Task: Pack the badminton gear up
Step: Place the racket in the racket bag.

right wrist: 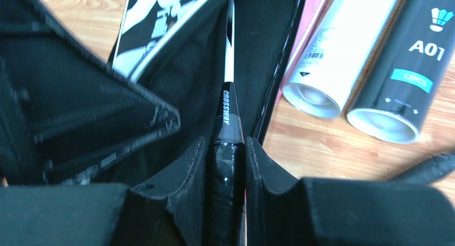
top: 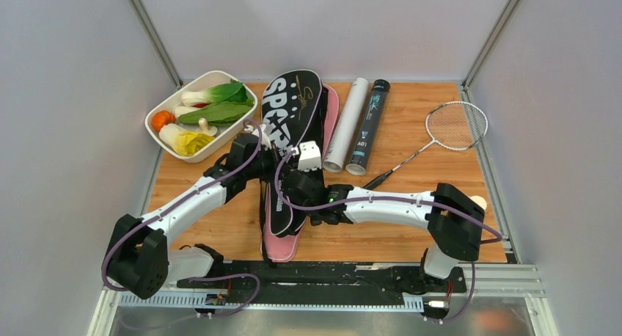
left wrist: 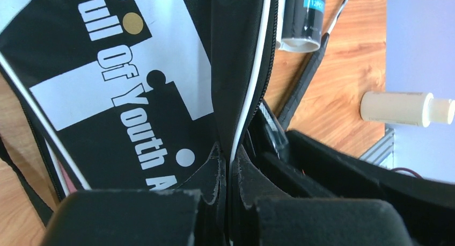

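The black "SPORT" cover lies on a pink cover at the table's middle. My left gripper is shut on the black cover's white-piped open edge. My right gripper is shut on a racket's black handle, marked CROSSWAY. Its shaft runs into the open cover and its head is hidden inside. A white tube and a black tube lie side by side to the right of the covers. A silver racket lies at the far right. No shuttlecocks show.
A white dish of vegetables stands at the back left. A small white bottle with a tan cap lies by the right arm's elbow and also shows in the left wrist view. Grey walls close in the table on three sides.
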### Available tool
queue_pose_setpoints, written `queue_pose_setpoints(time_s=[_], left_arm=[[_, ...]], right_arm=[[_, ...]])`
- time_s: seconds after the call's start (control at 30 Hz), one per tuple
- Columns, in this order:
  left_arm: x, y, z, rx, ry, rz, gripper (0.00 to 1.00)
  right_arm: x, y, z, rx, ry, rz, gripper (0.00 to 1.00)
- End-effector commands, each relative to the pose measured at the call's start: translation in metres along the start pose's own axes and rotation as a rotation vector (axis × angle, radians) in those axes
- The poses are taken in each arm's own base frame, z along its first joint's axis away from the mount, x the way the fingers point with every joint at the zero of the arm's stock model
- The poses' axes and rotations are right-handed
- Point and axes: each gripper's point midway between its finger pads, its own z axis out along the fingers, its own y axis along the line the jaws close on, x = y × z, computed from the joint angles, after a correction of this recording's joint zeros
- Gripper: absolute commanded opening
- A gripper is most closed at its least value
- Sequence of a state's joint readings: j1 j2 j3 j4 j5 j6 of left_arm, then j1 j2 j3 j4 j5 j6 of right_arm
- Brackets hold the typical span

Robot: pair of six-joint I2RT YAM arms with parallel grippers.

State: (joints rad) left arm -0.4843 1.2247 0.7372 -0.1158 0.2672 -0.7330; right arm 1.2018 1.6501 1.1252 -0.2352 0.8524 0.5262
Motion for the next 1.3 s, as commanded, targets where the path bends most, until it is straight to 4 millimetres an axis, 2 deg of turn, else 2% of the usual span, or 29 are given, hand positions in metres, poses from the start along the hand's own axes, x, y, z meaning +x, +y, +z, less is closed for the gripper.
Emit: queue_pose_setpoints(time_s=[0.0, 0.4, 0.5, 0.63, 0.77, 0.87, 1.0, 1.13, 1.27], left_arm=[[0.006, -0.022, -0.008, 0.124, 0.016, 0.011, 0.0], [0.026, -0.022, -0.024, 0.194, -0.002, -0.054, 0.0], [0.035, -0.016, -0.023, 0.194, 0.006, -0.066, 0.0], [0.034, -0.007, -0.023, 0.153, -0.008, -0.042, 0.0], [0.033, -0.002, -0.022, 0.123, -0.012, -0.019, 0.0], [0.032, -0.001, -0.019, 0.115, -0.006, -0.024, 0.0], [0.033, 0.0, -0.014, 0.11, 0.007, -0.027, 0.0], [0.034, 0.007, -0.012, 0.071, 0.018, -0.018, 0.0], [0.035, 0.018, -0.012, 0.019, 0.014, -0.001, 0.0]], right_arm=[[-0.047, 0.02, 0.015, -0.045, -0.13, 0.253, 0.0], [-0.057, 0.02, 0.046, -0.015, -0.119, 0.582, 0.01], [-0.067, 0.027, 0.047, -0.057, -0.103, 0.654, 0.08], [-0.067, 0.026, 0.041, -0.114, -0.039, 0.699, 0.19], [-0.046, 0.035, 0.027, -0.255, 0.087, 0.629, 0.43], [-0.013, 0.035, 0.016, -0.346, 0.183, 0.526, 0.5], [0.018, 0.015, 0.007, -0.437, 0.297, 0.441, 0.55], [0.019, -0.017, -0.005, -0.462, 0.303, 0.355, 0.58], [0.033, -0.047, -0.013, -0.389, 0.338, 0.234, 0.59]])
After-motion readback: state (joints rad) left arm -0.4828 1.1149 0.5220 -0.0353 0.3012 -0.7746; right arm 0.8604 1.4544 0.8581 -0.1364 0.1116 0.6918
